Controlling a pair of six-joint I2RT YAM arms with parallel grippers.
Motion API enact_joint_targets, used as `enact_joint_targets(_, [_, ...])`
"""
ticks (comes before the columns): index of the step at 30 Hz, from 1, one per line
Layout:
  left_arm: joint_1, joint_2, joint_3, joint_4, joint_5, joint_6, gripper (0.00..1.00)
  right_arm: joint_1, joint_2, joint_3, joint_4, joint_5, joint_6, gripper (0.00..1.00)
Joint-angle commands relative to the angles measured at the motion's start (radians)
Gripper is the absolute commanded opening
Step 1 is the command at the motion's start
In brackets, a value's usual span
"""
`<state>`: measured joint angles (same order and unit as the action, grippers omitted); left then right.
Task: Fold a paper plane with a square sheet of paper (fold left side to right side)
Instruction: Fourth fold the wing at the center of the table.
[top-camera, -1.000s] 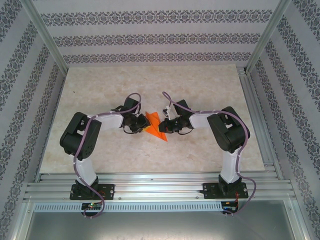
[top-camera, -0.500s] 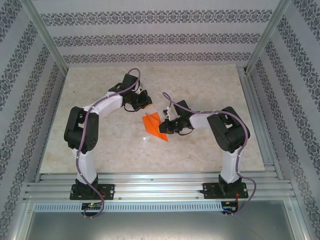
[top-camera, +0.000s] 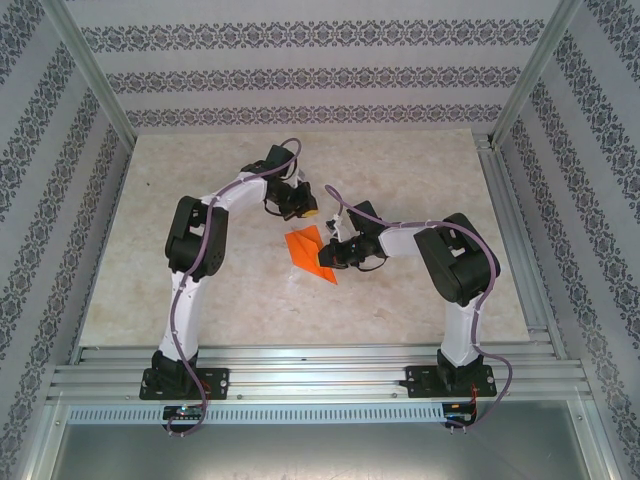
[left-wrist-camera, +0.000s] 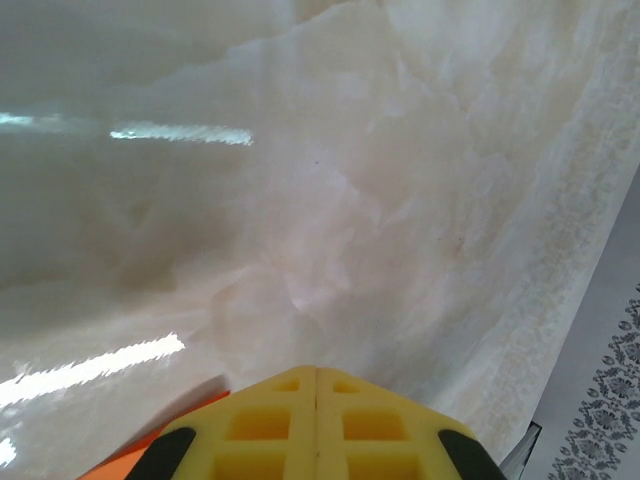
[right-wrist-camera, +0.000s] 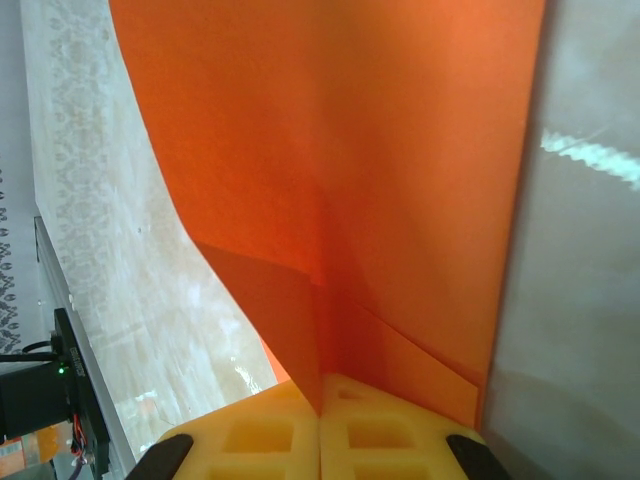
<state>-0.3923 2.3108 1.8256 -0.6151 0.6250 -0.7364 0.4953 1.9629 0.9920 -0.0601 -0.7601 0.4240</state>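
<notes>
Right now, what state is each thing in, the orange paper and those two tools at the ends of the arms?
orange paper: folded into a creased wedge, lying on the table, one end pinched by the right tool.
right tool: shut on the orange paper, at its crease.
left tool: shut, holding nothing, apart from the paper.
</notes>
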Motion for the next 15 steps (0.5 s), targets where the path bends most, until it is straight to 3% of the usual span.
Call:
enact_joint_targets(1, [-0.026,0.05,0.057,-0.084,0.047,0.056,0.0,0.004,-0.001,0.002,-0.031,0.021,-0.028,0.07])
enact_joint_targets(15, [-0.036,0.067,0.054,-0.163,0.006,0.119,0.0,0.005,0.001,0.011,-0.045,0.031,-0.034,0.07])
